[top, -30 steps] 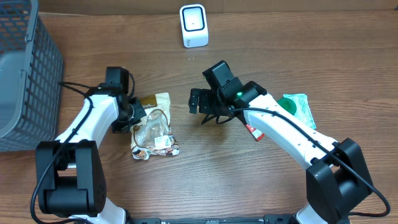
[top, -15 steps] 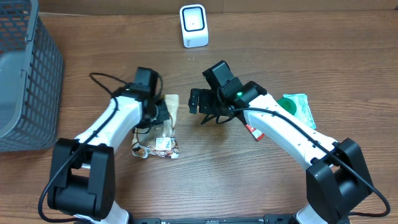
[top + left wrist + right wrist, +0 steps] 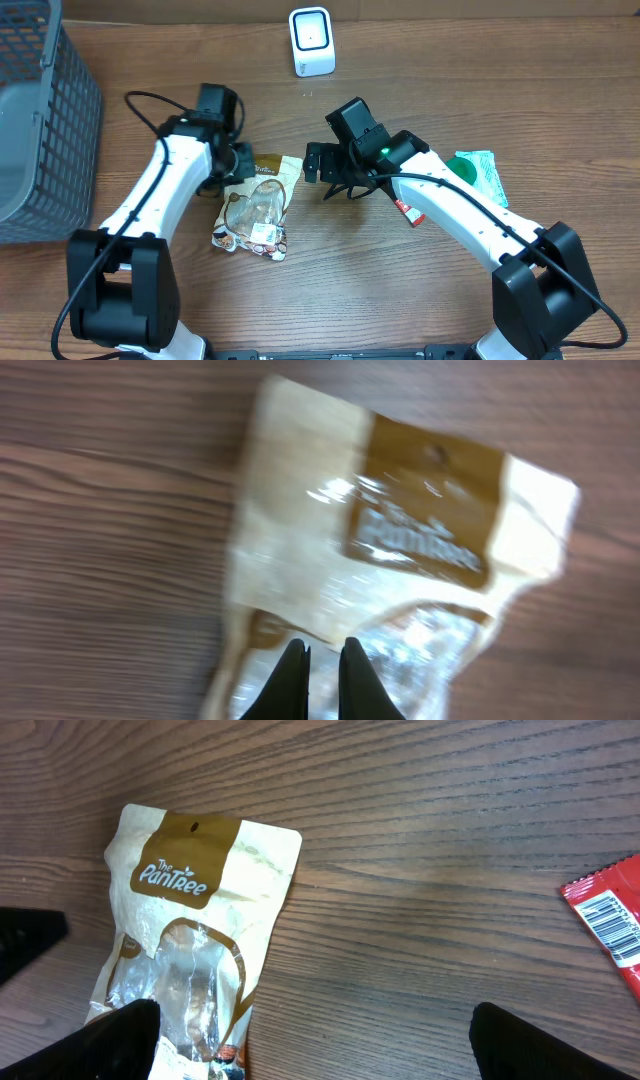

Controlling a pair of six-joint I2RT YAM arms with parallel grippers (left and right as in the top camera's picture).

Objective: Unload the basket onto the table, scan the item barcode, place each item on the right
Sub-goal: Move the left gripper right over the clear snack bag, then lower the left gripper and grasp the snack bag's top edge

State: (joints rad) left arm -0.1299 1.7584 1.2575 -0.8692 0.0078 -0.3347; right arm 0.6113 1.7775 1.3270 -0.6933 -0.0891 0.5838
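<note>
Hovering low over the snack bag [image 3: 400, 540], the left gripper [image 3: 321, 660] has its jaws pressed nearly together, with only a sliver between the tips. The tips sit over the bag where the tan printed part meets the clear window. Can't tell whether any film is pinched between them. The wrist view is blurred.

From above, that gripper is at the bag's far left corner. The bag lies flat on the wooden table [image 3: 400, 290], left of centre, tan header toward the far side and tilted a bit right, clear window toward the near side. There is a white label patch at its near end, too small to read. The header reads "PanTree" in the right wrist view.

The right gripper [image 3: 315, 1045] has its jaws spread wide with nothing between them, just bare wood. It hangs just right of the bag's header, not touching it.

A red packet [image 3: 612, 920] lies under the right arm with a barcode strip showing on its edge. A green packet [image 3: 478, 172] sits further right, partly hidden by the arm. The white scanner [image 3: 311, 41] stands at the far edge, centre, well apart from the bag and both grippers. A grey mesh basket [image 3: 40, 130] sits at the far left.
</note>
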